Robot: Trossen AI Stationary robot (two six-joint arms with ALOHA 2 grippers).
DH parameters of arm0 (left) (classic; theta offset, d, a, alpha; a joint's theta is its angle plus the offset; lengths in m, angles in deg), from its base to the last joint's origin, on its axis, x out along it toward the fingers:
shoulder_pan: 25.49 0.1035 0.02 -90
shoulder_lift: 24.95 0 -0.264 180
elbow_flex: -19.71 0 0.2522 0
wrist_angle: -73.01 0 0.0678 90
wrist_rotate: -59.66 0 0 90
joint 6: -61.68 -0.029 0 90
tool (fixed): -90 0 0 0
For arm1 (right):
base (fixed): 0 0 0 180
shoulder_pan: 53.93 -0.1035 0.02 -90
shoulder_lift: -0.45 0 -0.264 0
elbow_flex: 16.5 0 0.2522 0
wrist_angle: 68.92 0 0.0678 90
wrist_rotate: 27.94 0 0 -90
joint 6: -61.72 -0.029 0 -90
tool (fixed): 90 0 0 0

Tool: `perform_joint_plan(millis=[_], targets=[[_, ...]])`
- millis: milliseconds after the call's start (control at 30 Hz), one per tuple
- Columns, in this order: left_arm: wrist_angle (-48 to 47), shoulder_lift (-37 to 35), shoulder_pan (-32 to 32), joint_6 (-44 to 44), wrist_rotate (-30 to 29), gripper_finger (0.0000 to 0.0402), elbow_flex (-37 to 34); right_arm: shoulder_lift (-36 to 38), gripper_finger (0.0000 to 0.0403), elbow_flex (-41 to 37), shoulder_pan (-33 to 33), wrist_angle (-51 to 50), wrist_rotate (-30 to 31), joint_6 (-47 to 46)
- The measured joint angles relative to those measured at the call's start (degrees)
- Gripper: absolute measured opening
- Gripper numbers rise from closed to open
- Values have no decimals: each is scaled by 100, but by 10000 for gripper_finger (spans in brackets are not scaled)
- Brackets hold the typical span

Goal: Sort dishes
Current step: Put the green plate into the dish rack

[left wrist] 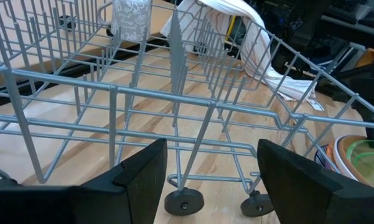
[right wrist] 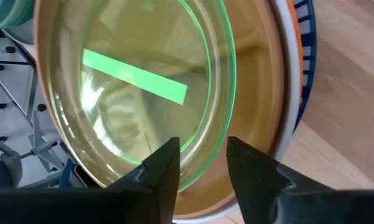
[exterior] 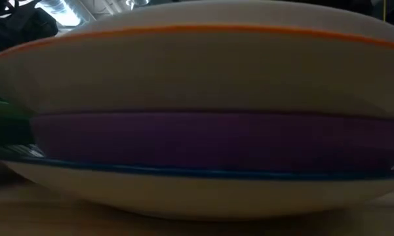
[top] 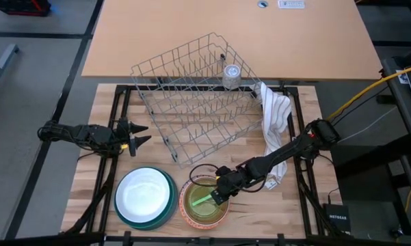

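A table seen from above. At six o'clock sit two stacks of dishes: a white plate (top: 144, 193) on teal ones at about seven o'clock, and beside it at about five o'clock a small clear green dish (top: 204, 201) on top of a brown bowl (right wrist: 252, 93).

The right gripper (top: 219, 196) is down at the green dish's rim. In its wrist view the two fingers stand a narrow gap apart, straddling the rim. Whether they press the glass yet cannot be told.

The left gripper (top: 138, 134) waits at nine o'clock, fingers spread wide and empty, facing the grey wire rack (top: 195, 96) at the table's centre.

Likely risks: the thin, smooth rim could slip from a shallow pinch. A lift could drag the brown bowl along or shift the stack beneath. A tilted dish could knock the neighbouring stack.
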Motion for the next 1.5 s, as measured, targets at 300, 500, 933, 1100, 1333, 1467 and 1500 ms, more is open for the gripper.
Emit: perform_joint_plan(millis=[300,500,933,1100,1333,1467,1500], targets=[[-6,-1,0,0,0,237,0,-17,26,-2,3,6,3,9],[22,-2,-2,1,0,237,0,-17,15,52,8,-17,-21,18],[2085,-2,-2,-989,1421,237,0,-13,12,827,10,-1025,-1,512],[2808,66,-2,-1627,2397,237,0,-13,5,1319,35,-1921,212,767],[4099,937,-4,-2480,3170,237,0,-8,6,2063,281,-2646,312,1300],[5257,1852,-4,-3241,3552,237,0,-6,4,2527,549,-2930,315,1873],[5528,2074,-4,-3434,3615,237,12,-6,4,2654,627,-3031,318,2034]])
